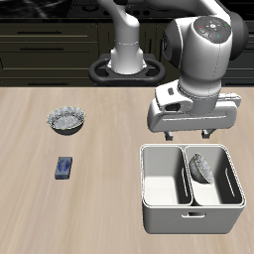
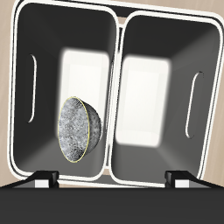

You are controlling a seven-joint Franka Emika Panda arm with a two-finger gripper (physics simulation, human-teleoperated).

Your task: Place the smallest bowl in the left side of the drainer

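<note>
The drainer (image 1: 161, 189) is a pale grey-white tub with two deep compartments, standing near the table's front edge. The smallest bowl (image 1: 203, 167), grey-blue and shiny, lies tipped on its side in the drainer's left side, leaning against the dividing wall. The wrist view shows it (image 2: 80, 129) resting free on the compartment floor. My gripper (image 1: 189, 133) hangs just above the drainer's back rim, open and empty. In the wrist view (image 2: 112, 179) its two fingertips stand wide apart, well clear of the bowl. The other compartment is empty.
A wider grey crinkled bowl (image 1: 67, 120) sits on the table farther back, away from the drainer. A small blue flat object (image 1: 63, 168) lies nearer the front edge. The robot's base (image 1: 127, 62) stands at the back.
</note>
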